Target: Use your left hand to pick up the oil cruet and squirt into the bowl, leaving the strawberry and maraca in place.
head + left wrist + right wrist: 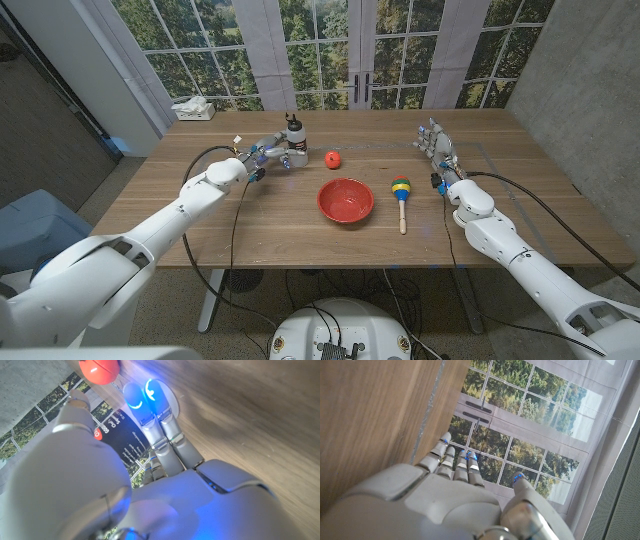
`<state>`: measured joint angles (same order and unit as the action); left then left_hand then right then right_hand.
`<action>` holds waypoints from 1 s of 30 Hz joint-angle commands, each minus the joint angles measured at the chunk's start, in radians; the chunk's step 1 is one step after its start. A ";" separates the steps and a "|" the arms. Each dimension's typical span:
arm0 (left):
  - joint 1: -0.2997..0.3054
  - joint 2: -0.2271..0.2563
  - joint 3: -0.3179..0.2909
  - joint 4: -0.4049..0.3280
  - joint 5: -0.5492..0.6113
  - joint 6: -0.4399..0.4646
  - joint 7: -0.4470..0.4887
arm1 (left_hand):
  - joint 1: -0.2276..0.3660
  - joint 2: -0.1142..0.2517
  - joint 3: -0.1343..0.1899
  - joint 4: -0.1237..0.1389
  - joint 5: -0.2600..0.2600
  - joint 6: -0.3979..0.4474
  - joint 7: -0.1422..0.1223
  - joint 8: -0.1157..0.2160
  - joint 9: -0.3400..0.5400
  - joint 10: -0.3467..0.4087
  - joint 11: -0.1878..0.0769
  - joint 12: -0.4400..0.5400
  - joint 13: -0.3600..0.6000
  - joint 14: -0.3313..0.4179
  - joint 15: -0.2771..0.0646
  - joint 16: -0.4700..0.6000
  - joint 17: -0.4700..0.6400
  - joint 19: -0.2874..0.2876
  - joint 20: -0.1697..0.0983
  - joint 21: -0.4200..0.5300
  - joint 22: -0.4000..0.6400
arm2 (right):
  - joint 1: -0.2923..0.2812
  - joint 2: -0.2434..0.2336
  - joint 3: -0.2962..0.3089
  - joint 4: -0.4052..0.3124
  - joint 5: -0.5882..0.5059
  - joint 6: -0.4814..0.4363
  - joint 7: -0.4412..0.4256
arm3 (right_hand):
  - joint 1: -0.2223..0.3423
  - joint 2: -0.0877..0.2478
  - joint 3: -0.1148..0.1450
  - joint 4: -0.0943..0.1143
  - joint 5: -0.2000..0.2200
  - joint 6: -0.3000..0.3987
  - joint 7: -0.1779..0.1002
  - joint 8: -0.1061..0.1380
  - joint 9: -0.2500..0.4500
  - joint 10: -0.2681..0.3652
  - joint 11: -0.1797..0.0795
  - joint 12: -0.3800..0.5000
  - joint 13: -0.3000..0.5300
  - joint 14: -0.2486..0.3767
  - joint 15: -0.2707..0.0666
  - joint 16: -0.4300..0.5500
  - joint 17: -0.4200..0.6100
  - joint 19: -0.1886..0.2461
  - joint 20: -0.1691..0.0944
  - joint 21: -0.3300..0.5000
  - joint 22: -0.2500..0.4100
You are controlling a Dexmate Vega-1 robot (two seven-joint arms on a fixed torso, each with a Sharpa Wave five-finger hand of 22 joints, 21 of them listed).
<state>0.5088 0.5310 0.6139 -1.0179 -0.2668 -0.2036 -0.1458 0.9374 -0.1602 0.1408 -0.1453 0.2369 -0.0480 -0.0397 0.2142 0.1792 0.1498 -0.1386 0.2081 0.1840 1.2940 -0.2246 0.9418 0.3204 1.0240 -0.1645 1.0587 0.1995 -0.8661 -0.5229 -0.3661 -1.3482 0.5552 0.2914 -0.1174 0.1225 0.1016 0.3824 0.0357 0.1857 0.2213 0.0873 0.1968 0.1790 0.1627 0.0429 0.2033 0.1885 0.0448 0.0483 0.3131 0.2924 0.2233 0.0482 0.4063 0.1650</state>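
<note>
The oil cruet (pixel 293 137), a whitish bottle with a black cap and a printed label, stands upright at the table's far middle. My left hand (pixel 274 155) is right beside it on the left. In the left wrist view the cruet (pixel 121 435) sits between the thumb and the fingers (pixel 162 425), which stretch straight along its side without curling around it. The red strawberry (pixel 332 158) lies just right of the cruet. Nearer me stand the red bowl (pixel 346 201) and the striped maraca (pixel 402 193). My right hand (pixel 436 146) stands open, fingers spread, at the far right.
A white tissue box (pixel 194 108) sits at the table's far left corner. Windows and curtains stand behind the table's far edge. Cables hang off both forearms onto the wooden table (pixel 300 235).
</note>
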 commanded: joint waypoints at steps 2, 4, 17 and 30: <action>-0.029 -0.037 0.002 0.078 -0.036 -0.039 -0.043 | 0.023 0.021 -0.004 0.000 0.003 0.044 -0.013 0.017 0.006 0.047 -0.006 0.011 0.001 0.033 -0.001 -0.014 -0.028 0.018 -0.045 0.010 0.000 | -0.006 -0.004 0.004 -0.009 -0.003 -0.005 -0.011 | -0.001 0.003 0.000 -0.008 0.002 0.006 0.005 -0.004 0.002 0.007 0.000 -0.001 0.004 0.003 0.004 -0.005 -0.001 0.008 0.001 -0.003 0.006; -0.035 -0.044 0.000 0.096 -0.044 -0.045 -0.051 | 0.037 0.030 0.000 -0.003 0.000 0.058 -0.024 0.020 0.006 0.069 -0.010 0.014 0.001 0.043 -0.001 -0.018 -0.040 0.019 -0.045 0.012 0.000 | -0.006 -0.004 0.005 -0.009 0.000 -0.006 -0.008 | -0.002 0.003 0.000 -0.008 0.002 0.006 0.005 -0.004 0.002 0.007 0.000 -0.001 0.004 0.003 0.004 -0.005 -0.001 0.008 0.002 -0.003 0.006; -0.093 -0.101 0.008 0.231 -0.082 -0.077 -0.135 | 0.132 0.223 0.096 0.004 -0.042 0.236 -0.101 0.055 0.017 0.201 0.013 0.016 0.008 0.018 -0.002 -0.033 -0.011 -0.064 -0.038 0.059 0.028 | -0.019 -0.014 0.012 -0.027 -0.001 -0.012 -0.019 | -0.005 0.003 -0.003 -0.009 0.002 0.009 0.005 -0.003 0.002 0.009 0.003 -0.001 0.004 0.005 0.004 -0.006 -0.001 0.011 0.003 -0.008 0.006; -0.035 -0.071 -0.010 0.100 -0.086 -0.009 -0.040 | 0.103 0.326 0.184 0.001 -0.031 0.542 -0.037 0.129 0.027 0.549 -0.009 0.077 0.009 0.076 0.001 -0.046 -0.007 -0.060 -0.038 0.109 -0.005 | -0.034 -0.023 0.019 -0.043 -0.001 -0.010 -0.024 | -0.005 0.003 -0.004 -0.013 0.002 0.010 0.006 -0.003 0.002 0.011 0.002 -0.001 0.004 0.005 0.005 -0.009 -0.003 0.012 0.005 -0.013 0.006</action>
<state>0.4350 0.4450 0.6187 -0.8375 -0.3431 -0.2637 -0.2487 1.0359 0.1178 0.2855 -0.1568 0.1915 0.4530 -0.0834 0.3325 0.2027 0.5936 -0.1020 0.2711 0.1884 1.3531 -0.2261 0.8945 0.3108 0.9575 -0.1413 1.1620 0.1992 -0.8898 -0.5389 -0.3531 -1.3793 0.5528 0.2813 -0.1382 0.1225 0.1016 0.3751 0.0285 0.1857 0.2267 0.0927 0.1967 0.1789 0.1626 0.0429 0.2038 0.1885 0.0448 0.0483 0.3047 0.2878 0.2304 0.0554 0.3987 0.1650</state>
